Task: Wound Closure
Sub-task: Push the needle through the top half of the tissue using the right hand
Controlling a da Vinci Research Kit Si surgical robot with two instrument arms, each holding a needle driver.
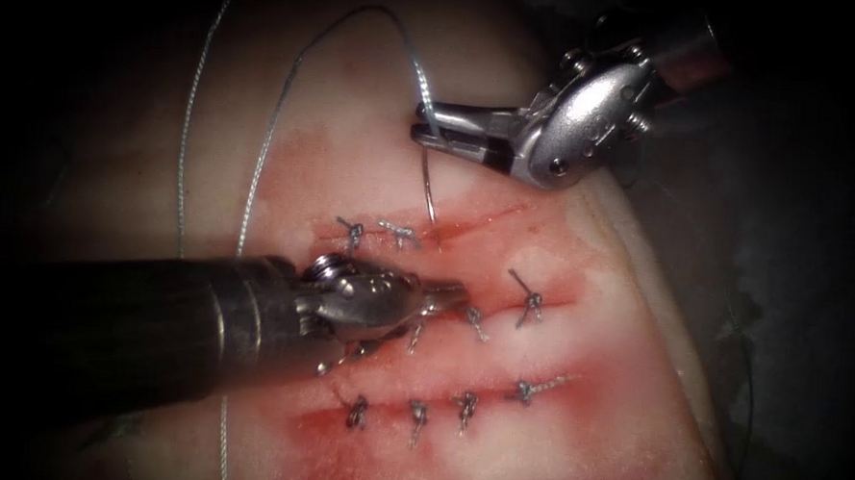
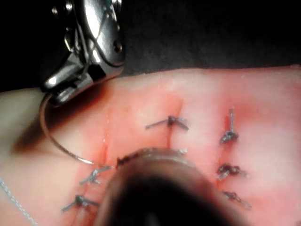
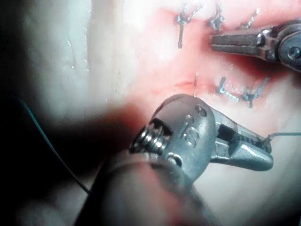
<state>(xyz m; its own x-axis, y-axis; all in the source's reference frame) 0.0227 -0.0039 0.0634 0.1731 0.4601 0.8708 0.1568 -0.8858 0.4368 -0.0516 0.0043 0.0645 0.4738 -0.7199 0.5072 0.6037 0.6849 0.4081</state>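
Steel of the right tool [image 1: 428, 124] is closed on the curved needle [image 1: 430, 194] near its thread end; its fingers [image 1: 462, 121] are pressed together. In the endoscope view the needle hangs down from them, and its tip meets the tissue [image 1: 614, 373] partway along the upper cut [image 1: 477, 218], just beside 2 tied stitches [image 1: 380, 233]. The left wrist view gives the full curve of the needle [image 2: 54, 139], which the endoscope view foreshortens. Thread [image 1: 257, 165] rises from the needle's end in a loop and runs down the left side. The left tool [image 1: 449, 291] lies over the middle cut with fingers [image 1: 440, 291] that look closed and hold nothing I can see. The right wrist view shows the left tool [image 3: 221, 42] beside stitches, apart from the needle. Red fluid [image 1: 497, 421] stains the tissue around the cuts.
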